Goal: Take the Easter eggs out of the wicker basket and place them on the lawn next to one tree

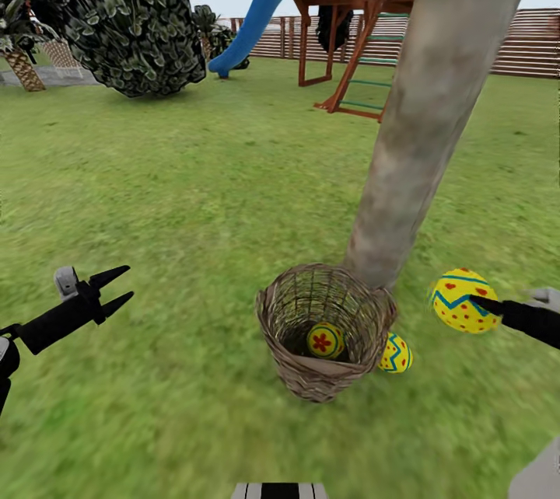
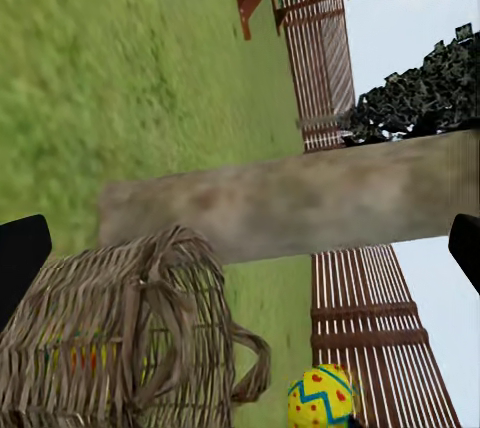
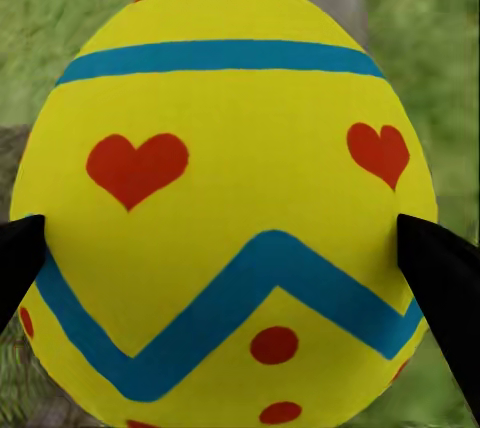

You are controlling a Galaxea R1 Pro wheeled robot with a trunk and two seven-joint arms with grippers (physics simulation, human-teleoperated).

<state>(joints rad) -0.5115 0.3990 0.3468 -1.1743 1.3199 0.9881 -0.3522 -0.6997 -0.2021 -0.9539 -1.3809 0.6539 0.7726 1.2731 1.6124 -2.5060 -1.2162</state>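
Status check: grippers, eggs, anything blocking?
Right gripper shut on an egg, held above the lawn beside the tree. Left gripper open, empty. One egg in the wicker basket, another on grass beside it. Nothing blocking.

Rough open-weave wicker basket (image 1: 323,328), smooth glossy painted egg (image 1: 460,300), coarse mottled bark on the tree (image 1: 435,110), matt black tool (image 1: 117,289).

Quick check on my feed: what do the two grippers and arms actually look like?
The left gripper has two black, pointed, tapering fingers on a black body with a small grey block on top, on a black arm. The right gripper shows a black pointed finger with a light grey part behind it. No cables or markings are visible.
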